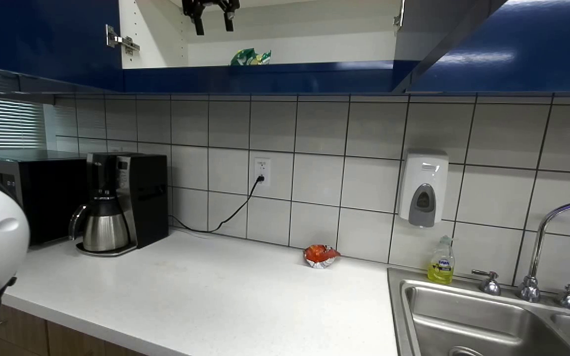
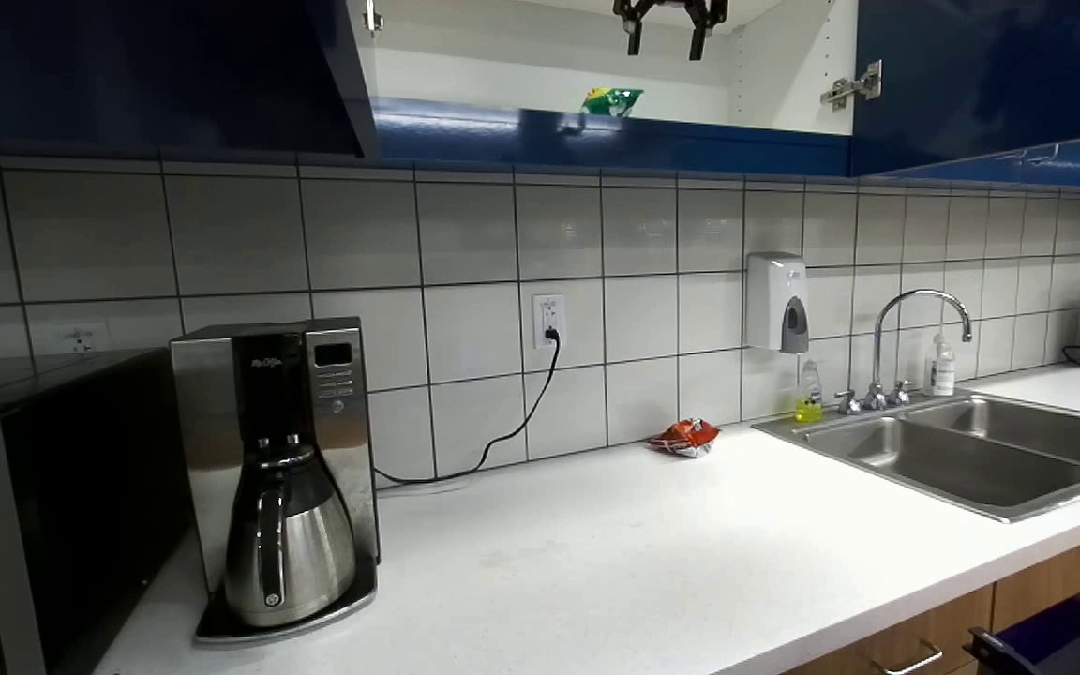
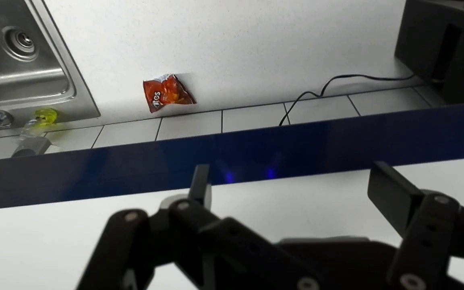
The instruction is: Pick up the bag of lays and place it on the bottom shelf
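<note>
One green bag (image 1: 250, 57) sits in the open cupboard (image 1: 295, 37), its lower part hidden behind the blue front edge (image 1: 265, 79); its brand is too small to read. The gripper (image 1: 214, 29) hangs higher up, apart from the bag, with its fingers spread wide. On the worktop (image 1: 215, 287) below, a red bag (image 1: 321, 256) lies near the tiled wall (image 1: 314, 173), between the coffee maker (image 1: 149, 198) and the sink (image 1: 398, 306). A soap bottle (image 1: 442, 267) stands on the sink's rim, below the wall dispenser (image 1: 424, 183). A black cord (image 1: 235, 212) runs from behind the coffee maker to the outlet (image 1: 262, 170).
</note>
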Robot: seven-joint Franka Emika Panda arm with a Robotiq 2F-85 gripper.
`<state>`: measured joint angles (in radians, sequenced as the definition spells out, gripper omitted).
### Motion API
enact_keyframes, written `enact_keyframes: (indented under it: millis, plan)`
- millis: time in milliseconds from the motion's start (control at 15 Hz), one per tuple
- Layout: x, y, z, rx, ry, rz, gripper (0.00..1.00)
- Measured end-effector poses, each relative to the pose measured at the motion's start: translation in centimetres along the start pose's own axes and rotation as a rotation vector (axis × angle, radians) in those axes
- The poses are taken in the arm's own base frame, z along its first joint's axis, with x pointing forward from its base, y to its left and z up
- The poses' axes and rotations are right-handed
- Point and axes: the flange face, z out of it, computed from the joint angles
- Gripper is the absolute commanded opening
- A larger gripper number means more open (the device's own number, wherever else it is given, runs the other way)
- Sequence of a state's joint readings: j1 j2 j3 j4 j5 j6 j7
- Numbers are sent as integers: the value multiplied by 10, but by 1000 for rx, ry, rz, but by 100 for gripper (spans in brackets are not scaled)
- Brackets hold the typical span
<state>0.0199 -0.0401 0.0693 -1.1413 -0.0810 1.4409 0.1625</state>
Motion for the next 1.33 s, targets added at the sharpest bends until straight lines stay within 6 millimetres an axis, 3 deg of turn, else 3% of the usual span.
enact_keyframes:
  millis: [467,1333]
  plan:
    - [-29,-3,39,-6,-83,-52,100]
    - [-132,7,123,-3,-292,-51,100]
